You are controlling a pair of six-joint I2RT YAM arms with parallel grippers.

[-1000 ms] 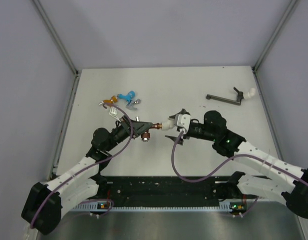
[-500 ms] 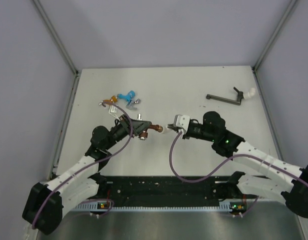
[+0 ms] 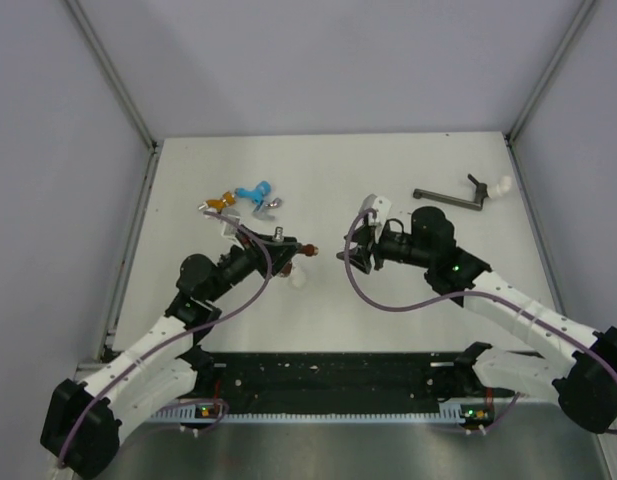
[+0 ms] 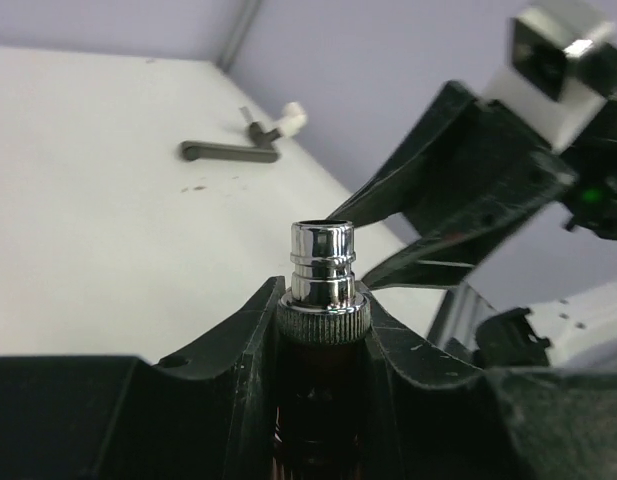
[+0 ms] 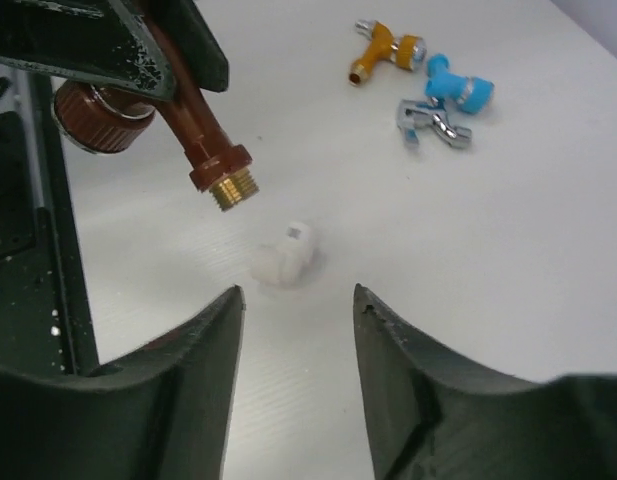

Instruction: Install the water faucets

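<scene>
My left gripper (image 3: 285,256) is shut on the dark red-brown faucet (image 3: 300,252) and holds it above the table. In the left wrist view its silvery tip (image 4: 321,265) sticks up between the jaws. In the right wrist view the faucet (image 5: 193,125) shows its brass thread (image 5: 234,189). My right gripper (image 3: 352,251) is open and empty, facing the faucet a short way to the left (image 5: 293,300). The orange faucet (image 3: 223,203), light blue faucet (image 3: 254,190) and grey faucet (image 3: 271,205) lie together at the back left; they also show in the right wrist view (image 5: 384,48) (image 5: 458,88) (image 5: 434,125).
A small white elbow fitting (image 3: 298,278) lies loose on the table below the held faucet, just beyond my right jaws (image 5: 286,256). A dark pipe piece (image 3: 451,197) with a white end fitting (image 3: 502,185) lies at the back right. Grey walls bound the table.
My right gripper let go of the white elbow fitting and then partly closed. The fitting now lies on the table. My left gripper drew back slightly with the faucet.
</scene>
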